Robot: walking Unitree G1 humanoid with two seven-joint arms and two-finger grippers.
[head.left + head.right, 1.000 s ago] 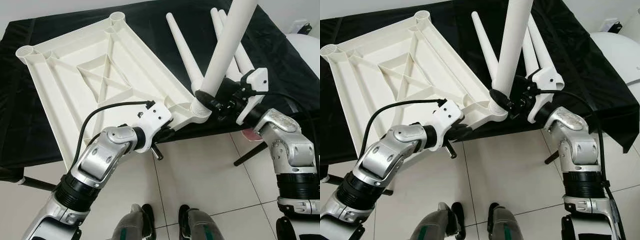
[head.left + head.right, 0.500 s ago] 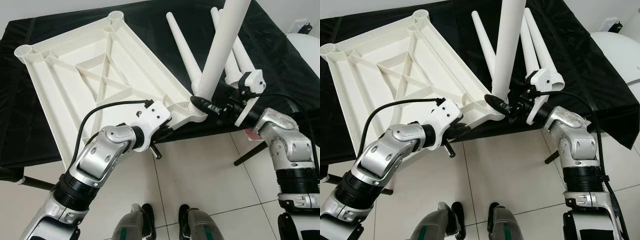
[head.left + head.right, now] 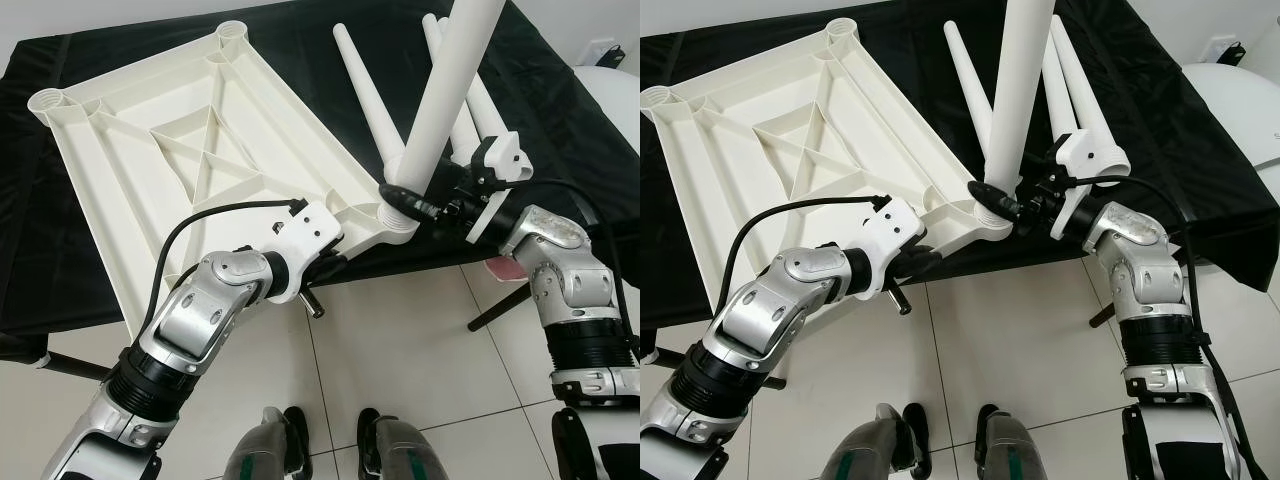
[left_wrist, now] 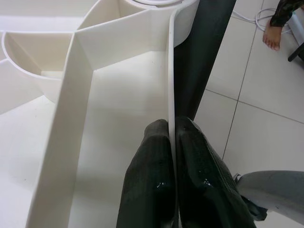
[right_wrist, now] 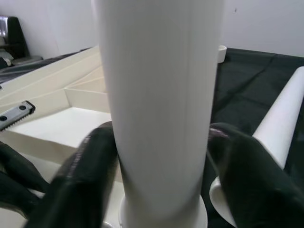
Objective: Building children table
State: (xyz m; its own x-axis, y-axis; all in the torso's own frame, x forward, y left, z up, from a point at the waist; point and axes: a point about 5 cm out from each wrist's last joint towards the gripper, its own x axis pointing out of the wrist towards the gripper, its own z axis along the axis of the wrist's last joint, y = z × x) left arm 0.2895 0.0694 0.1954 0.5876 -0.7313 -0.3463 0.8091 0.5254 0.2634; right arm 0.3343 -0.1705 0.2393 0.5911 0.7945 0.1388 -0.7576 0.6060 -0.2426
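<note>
Left gripper (image 4: 171, 137) pinches white tabletop (image 3: 200, 150) rim. Right gripper (image 5: 161, 166) squeezes upright leg (image 3: 440, 100) at corner socket (image 3: 400, 212).

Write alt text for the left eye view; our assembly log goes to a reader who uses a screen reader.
The right gripper clasps a white table leg at its base, standing it in the near corner socket of an upside-down white tabletop on a black-covered table. The left gripper pinches the tabletop's near rim, and spare legs lie beyond.

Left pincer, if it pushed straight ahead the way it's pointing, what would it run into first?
Likely the corner socket, straight along the tabletop rim that the left pincer pinches; depth is hard to judge.
</note>
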